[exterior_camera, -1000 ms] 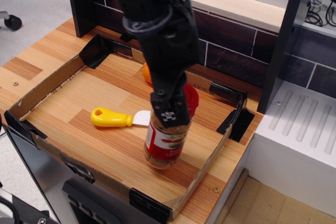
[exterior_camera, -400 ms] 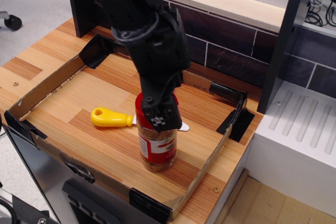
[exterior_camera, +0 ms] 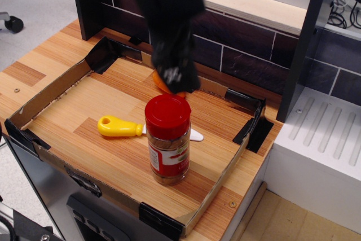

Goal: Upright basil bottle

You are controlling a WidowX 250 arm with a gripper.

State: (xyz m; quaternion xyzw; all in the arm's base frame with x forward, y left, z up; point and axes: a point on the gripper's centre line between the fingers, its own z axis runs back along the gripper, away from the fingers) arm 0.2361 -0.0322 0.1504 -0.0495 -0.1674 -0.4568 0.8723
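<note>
The basil bottle (exterior_camera: 168, 139) stands upright on the wooden board inside the cardboard tray, red cap on top, red-and-white label facing the camera. My gripper (exterior_camera: 176, 77) is blurred, raised above and behind the bottle, apart from it and holding nothing visible. Its jaws are smeared by motion, so I cannot tell how they stand.
A yellow-handled white toy knife (exterior_camera: 121, 127) lies just left of and behind the bottle. An orange toy carrot (exterior_camera: 163, 84) is partly hidden behind the gripper. The low cardboard tray wall (exterior_camera: 223, 179) rings the board. A dark brick backsplash (exterior_camera: 248, 55) and a white rack (exterior_camera: 321, 139) stand behind and right.
The bottle went from tilted in my gripper to standing upright. The gripper has let go of it and moved up and back, clear of the cap.
</note>
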